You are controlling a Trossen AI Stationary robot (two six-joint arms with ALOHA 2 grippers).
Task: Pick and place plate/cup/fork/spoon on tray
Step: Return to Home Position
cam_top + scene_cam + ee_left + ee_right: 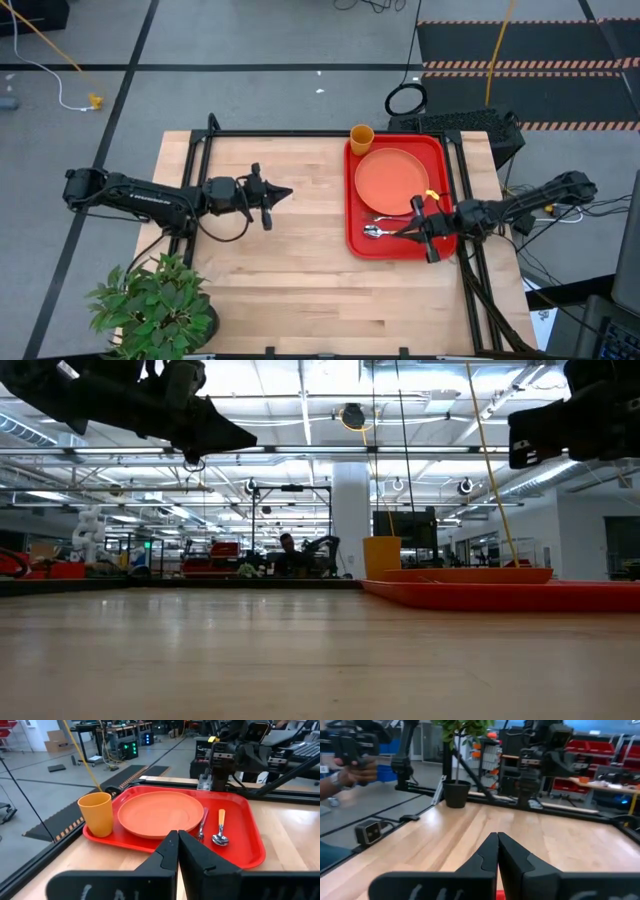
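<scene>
The red tray [357, 245] lies at the table's right. On it lie the salmon plate [391, 180], the fork [202, 825] and the orange-handled spoon [220, 827], both beside the plate toward the near edge. The orange cup [361, 138] stands upright in the tray's far left corner. My left gripper [288, 191] is shut and empty, above the bare wood left of the tray, pointing toward it. My right gripper [403, 232] is shut and empty, high above the tray's near right part, pointing toward the table's left.
A potted plant [155, 305] stands at the table's near left corner. Black frame rails [300, 133] run along the far edge and both sides. Bare wood [280, 260] lies between the arms. A person's hand [350, 767] shows beyond the table.
</scene>
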